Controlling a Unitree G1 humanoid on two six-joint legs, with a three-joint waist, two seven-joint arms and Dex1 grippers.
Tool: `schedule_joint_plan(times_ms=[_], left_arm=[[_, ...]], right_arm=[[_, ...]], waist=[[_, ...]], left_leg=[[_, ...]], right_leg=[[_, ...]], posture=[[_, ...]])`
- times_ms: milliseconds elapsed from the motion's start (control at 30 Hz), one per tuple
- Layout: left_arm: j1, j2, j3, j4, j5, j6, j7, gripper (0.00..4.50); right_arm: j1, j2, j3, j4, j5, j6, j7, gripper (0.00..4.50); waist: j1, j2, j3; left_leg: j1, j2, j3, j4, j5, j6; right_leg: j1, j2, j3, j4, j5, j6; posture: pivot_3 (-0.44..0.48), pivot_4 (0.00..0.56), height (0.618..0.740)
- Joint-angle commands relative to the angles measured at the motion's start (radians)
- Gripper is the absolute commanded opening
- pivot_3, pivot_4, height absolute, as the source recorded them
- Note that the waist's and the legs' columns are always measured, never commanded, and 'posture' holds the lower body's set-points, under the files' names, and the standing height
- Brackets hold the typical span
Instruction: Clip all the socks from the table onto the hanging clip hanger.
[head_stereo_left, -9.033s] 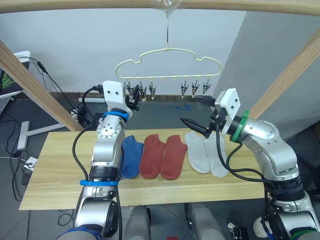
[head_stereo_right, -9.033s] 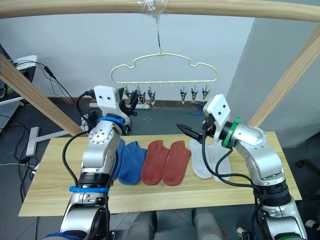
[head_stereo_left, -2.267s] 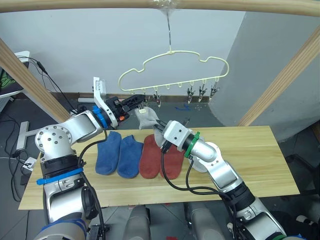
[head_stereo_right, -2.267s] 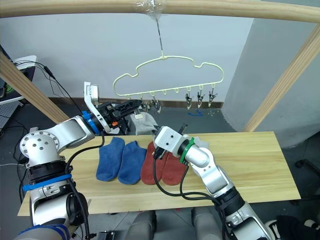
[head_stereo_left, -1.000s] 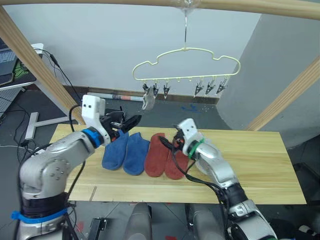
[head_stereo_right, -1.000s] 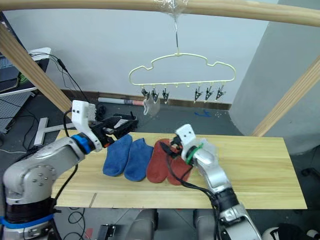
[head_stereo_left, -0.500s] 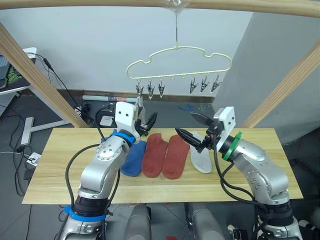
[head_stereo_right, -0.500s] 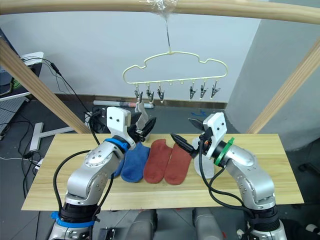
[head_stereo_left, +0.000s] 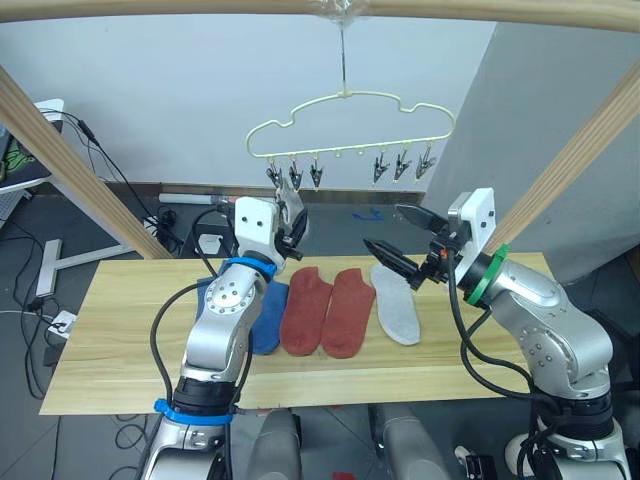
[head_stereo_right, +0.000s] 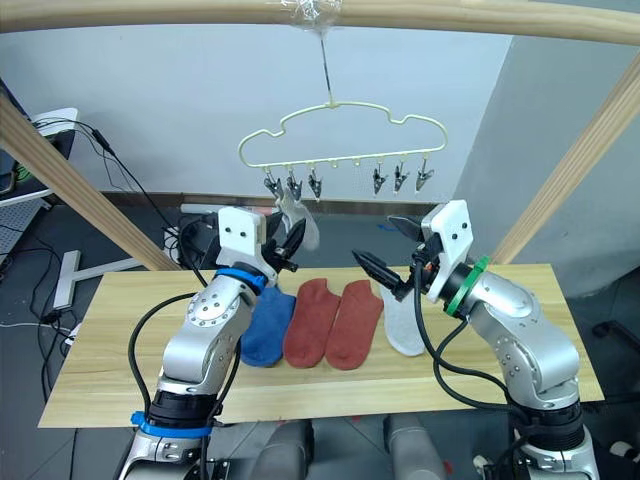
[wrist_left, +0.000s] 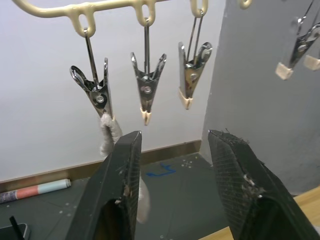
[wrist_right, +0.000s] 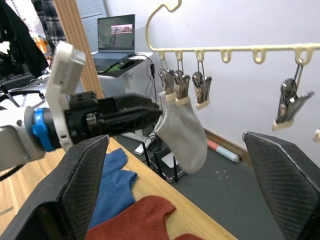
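Pale yellow wire hanger (head_stereo_left: 350, 125) hung by its hook from a wooden pole (head_stereo_left: 320, 8), row of dark clips (head_stereo_left: 345, 170) along its lower edge. One grey sock (wrist_right: 182, 131) pinned in the clip at the robot's left end, dangling free. On the wooden desk (head_stereo_left: 110, 345): blue socks (head_stereo_left: 268, 315) partly behind the left arm, two rust red socks (head_stereo_left: 327, 312) side by side, one grey sock (head_stereo_left: 396, 303) just beside them. Left gripper (wrist_left: 175, 172) raised just below the clips, fingers apart, nothing held. Right gripper (head_stereo_left: 395, 240) above the grey sock on the desk, fingers spread wide, nothing held.
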Motion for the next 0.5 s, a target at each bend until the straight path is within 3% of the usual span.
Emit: schedule_joint_plan(times_ms=[33,500], left_arm=[[-0.047,-0.034,0.032,0.030,0.010,-0.042,0.027,2.16],[-0.213,-0.090,0.034,0.276,0.128,-0.220,0.085,2.16]], right_arm=[[-0.017,-0.023,-0.026,-0.042,0.027,0.000,0.000,4.50],[-0.072,-0.070,-0.038,0.010,0.047,-0.011,0.011,4.50]], waist=[[0.000,0.000,0.000],[-0.007,0.000,0.000]], left_leg=[[0.000,0.000,0.000,0.000,0.000,0.000],[-0.002,0.000,0.000,0.008,0.000,0.000]], right_leg=[[0.000,0.000,0.000,0.000,0.000,0.000],[0.002,0.001,0.001,0.000,0.002,0.004]], posture=[[-0.083,0.227,0.740],[-0.113,0.241,0.740]])
